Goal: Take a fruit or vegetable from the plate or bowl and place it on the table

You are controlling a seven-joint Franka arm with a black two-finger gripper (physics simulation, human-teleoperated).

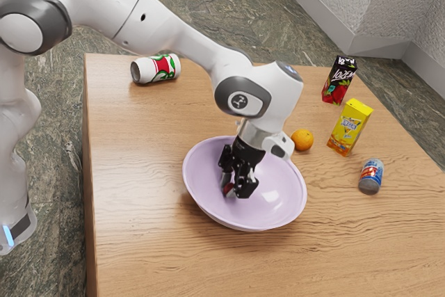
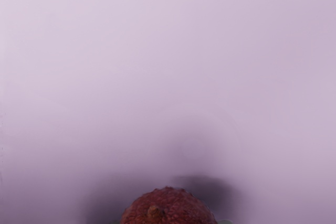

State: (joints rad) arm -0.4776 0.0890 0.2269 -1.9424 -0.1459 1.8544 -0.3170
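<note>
Inside the lilac bowl (image 1: pixel 278 203) is my gripper (image 1: pixel 234 190), pointing down with its fingers around a small dark red fruit (image 1: pixel 227 189). The fruit is largely hidden by the black fingers in the exterior view. In the wrist view the bumpy, reddish-brown fruit (image 2: pixel 168 206) with a stubby stem spot lies at the lower edge, thin slivers against both its sides. Behind it spreads the bowl's pale inner surface (image 2: pixel 168 66), with dark shadows beside the fruit.
An orange (image 1: pixel 302 140) sits on the wooden table (image 1: pixel 153 241) just outside the bowl. Toward the exterior view's right stand a yellow carton (image 1: pixel 350 127), a dark juice carton (image 1: pixel 339 80) and a small can (image 1: pixel 370 176). A red-and-white can (image 1: pixel 156 69) lies near the far edge.
</note>
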